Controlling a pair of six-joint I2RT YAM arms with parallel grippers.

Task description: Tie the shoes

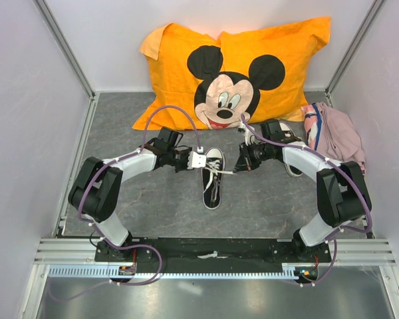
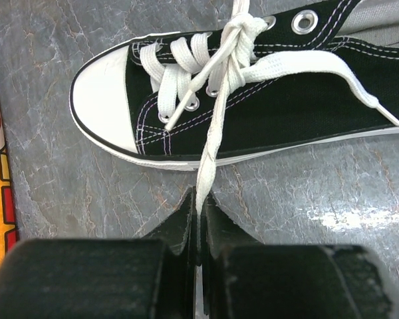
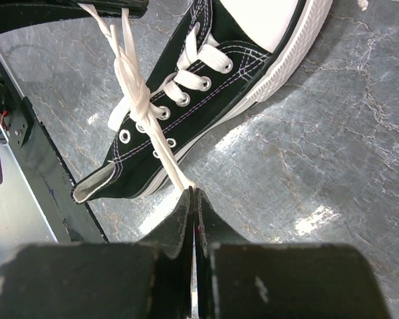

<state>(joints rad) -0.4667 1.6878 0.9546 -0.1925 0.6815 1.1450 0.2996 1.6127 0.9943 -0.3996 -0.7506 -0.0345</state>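
One shoe in wrist views (laces pinched); overhead adds second shoe.

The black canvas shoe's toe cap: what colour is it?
White toe cap, best in left wrist view.

Looks like a lab test cell I'm bolted into — white panel walls, aluminium framing, grey marble-look tabletop.

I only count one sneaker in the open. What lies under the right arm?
The second sneaker: only its two ends show. The right arm covers its middle, hiding the laces.
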